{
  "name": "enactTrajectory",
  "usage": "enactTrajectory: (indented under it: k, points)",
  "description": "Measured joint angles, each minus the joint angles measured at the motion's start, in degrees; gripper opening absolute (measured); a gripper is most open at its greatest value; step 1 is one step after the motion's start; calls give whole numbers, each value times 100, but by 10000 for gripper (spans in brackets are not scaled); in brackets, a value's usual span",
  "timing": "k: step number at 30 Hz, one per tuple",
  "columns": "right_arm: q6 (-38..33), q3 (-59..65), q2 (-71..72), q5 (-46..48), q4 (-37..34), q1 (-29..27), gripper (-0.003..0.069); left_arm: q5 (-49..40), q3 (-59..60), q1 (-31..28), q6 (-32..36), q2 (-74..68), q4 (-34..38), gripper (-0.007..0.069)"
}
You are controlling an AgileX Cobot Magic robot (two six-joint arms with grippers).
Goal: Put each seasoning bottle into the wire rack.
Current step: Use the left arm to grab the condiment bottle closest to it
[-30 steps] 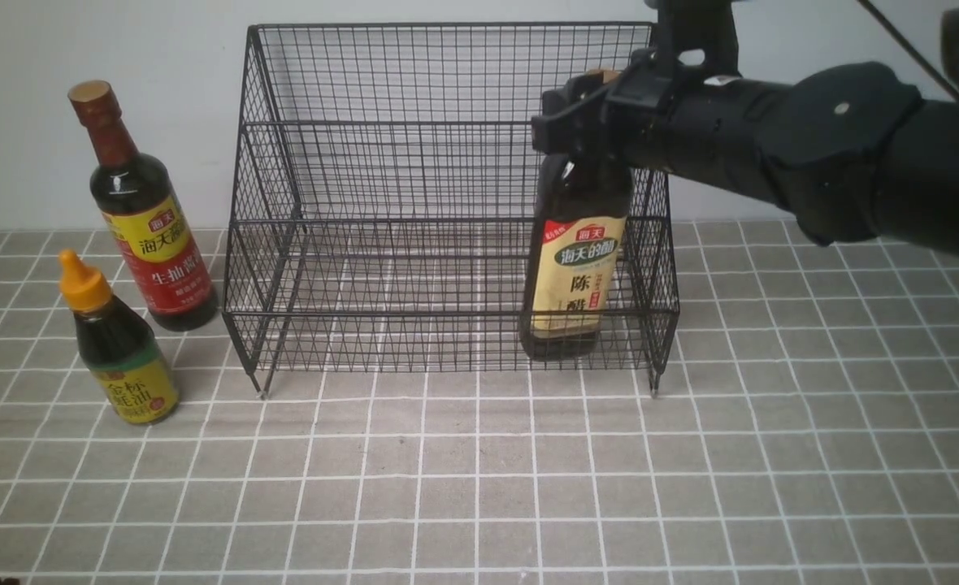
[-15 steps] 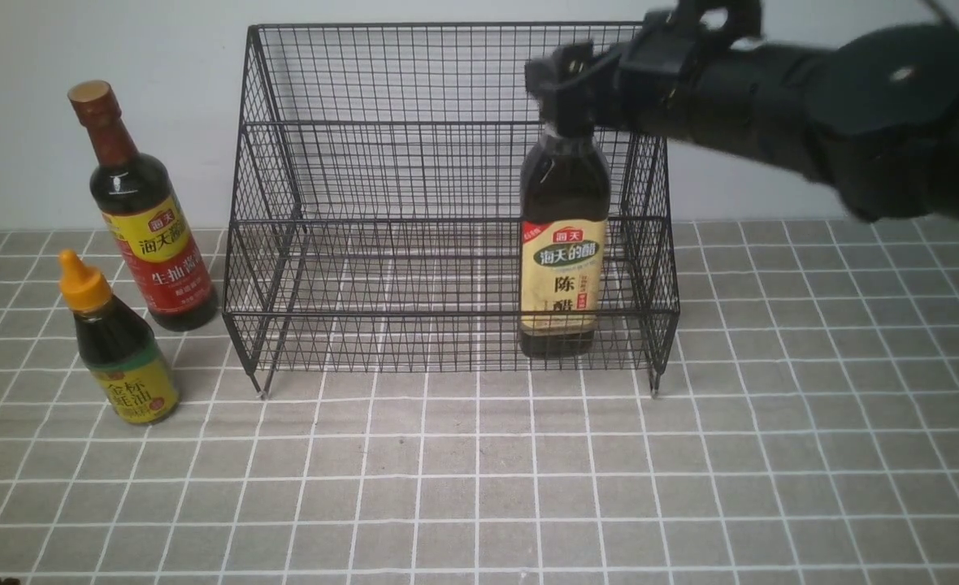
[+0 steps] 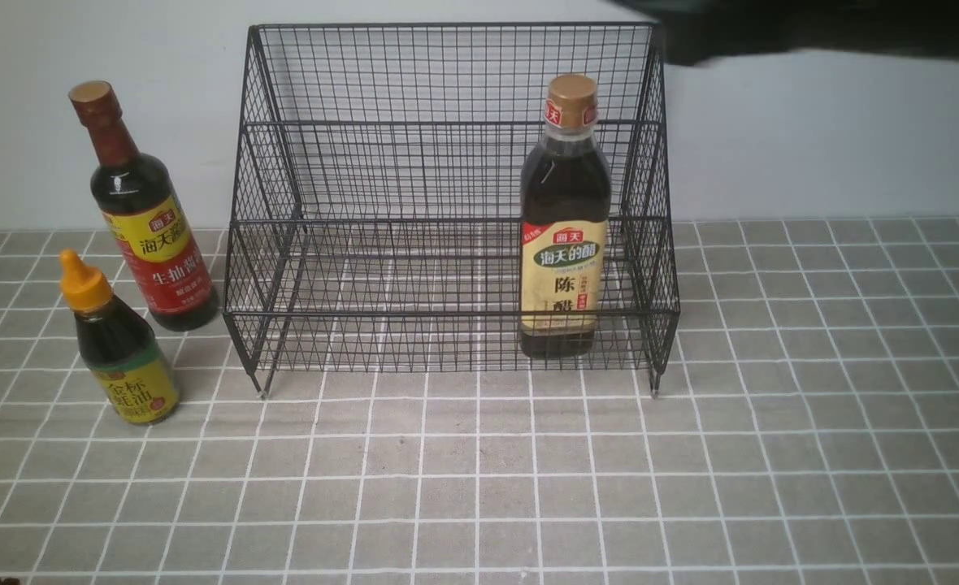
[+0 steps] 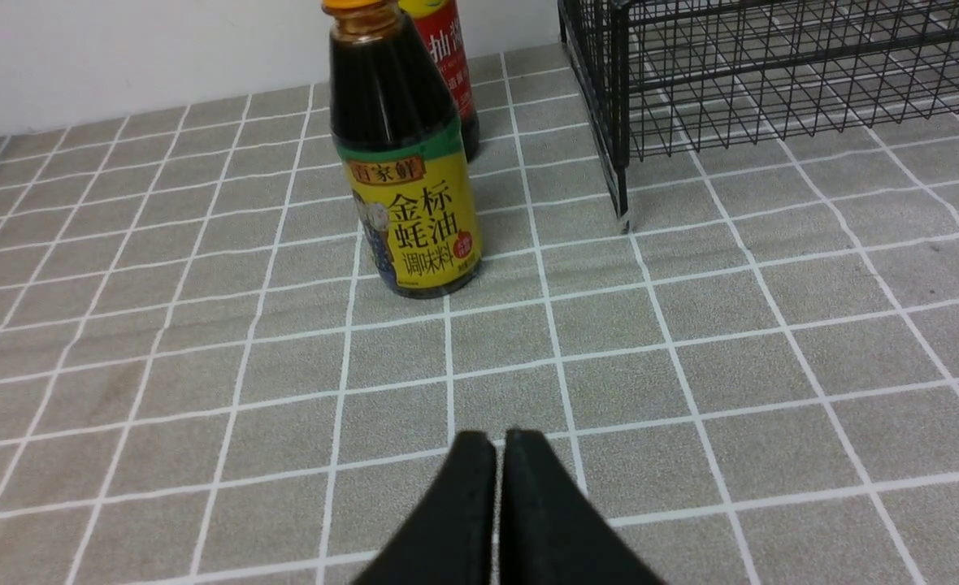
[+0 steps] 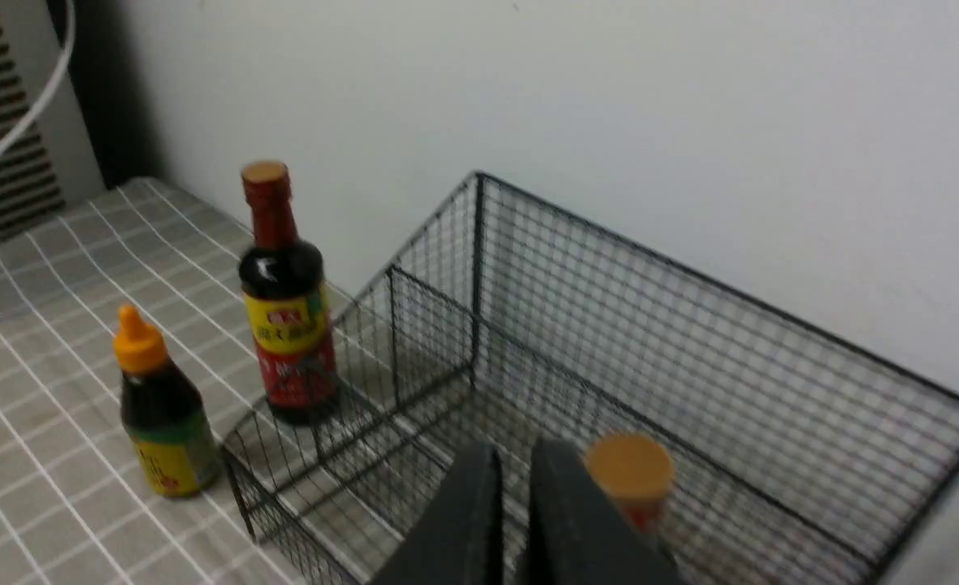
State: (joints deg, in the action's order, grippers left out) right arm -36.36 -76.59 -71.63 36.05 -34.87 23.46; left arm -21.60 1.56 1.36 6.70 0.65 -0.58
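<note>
arm: Right gripper (image 5: 514, 457) has come off the beige-label bottle (image 3: 565, 219) and lifted clear; a second ago it was clamped at the cap. The bottle stayed put, upright in the wire rack (image 3: 447, 162), lower tier, right end.

ops: Gripper state?

arm: On my right gripper the jaws are all but together with nothing between them. It hangs above the rack, well above and in front of that bottle's cap. My left gripper (image 4: 500, 445) is pressed closed and empty, low over the surface (image 3: 479, 487), off the rack's front-left corner.

ops: What's left?

arm: Two bottles, both upright on the surface outside the rack's left side. The tall red-yellow-label bottle (image 3: 146, 219) is just beside the rack. The short yellow-label bottle (image 3: 118, 349) is further out from the rack and forward, close to the tall one.

ops: Handling?

arm: My read is that both are full of dark liquid, so heavy for their size. They look rigid and smooth-walled, so probably slippery. Can't tell glass from plastic, so I'd treat them as breakable. The tall one looks top-heavy, so I'd grip the neck under the cap and keep it vertical. The short one is squat and stable, so I'd grip the shoulder below the orange nozzle, not the nozzle itself.

ops: Risk?

arm: The two stand close together. I'd take the short one first, or I may clip it reaching for the tall one.
</note>
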Motion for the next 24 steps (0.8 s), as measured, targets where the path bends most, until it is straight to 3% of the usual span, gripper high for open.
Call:
enactTrajectory:
  k: [2,3,4,6,7,10,15,18,24]
  points:
    - [1097,-2,371,592,914,-354,4,0,0,0,0,0,0,-7]
    - [1212,-2,371,651,914,-391,1,0,0,0,0,0,0,-7]
    - [2249,-2,755,1137,1844,-699,-6,0,0,0,0,0,0,-7]
    - [3229,17,1191,1544,2738,-974,-9,0,0,0,0,0,0,-7]
    - [3315,24,1191,1572,2738,-996,-9,0,0,0,0,0,0,-7]
    - [4391,407,2234,1680,3735,-1201,-10,0,0,0,0,0,0,-7]
    - [4934,1501,3572,1097,3912,-1207,-10,0,0,0,0,0,0,-7]
    - [5111,2530,4438,139,3843,-1207,-10,0,0,0,0,0,0,-7]
    - [4940,3718,5408,-627,3670,-1207,-10,0,0,0,0,0,0,-7]
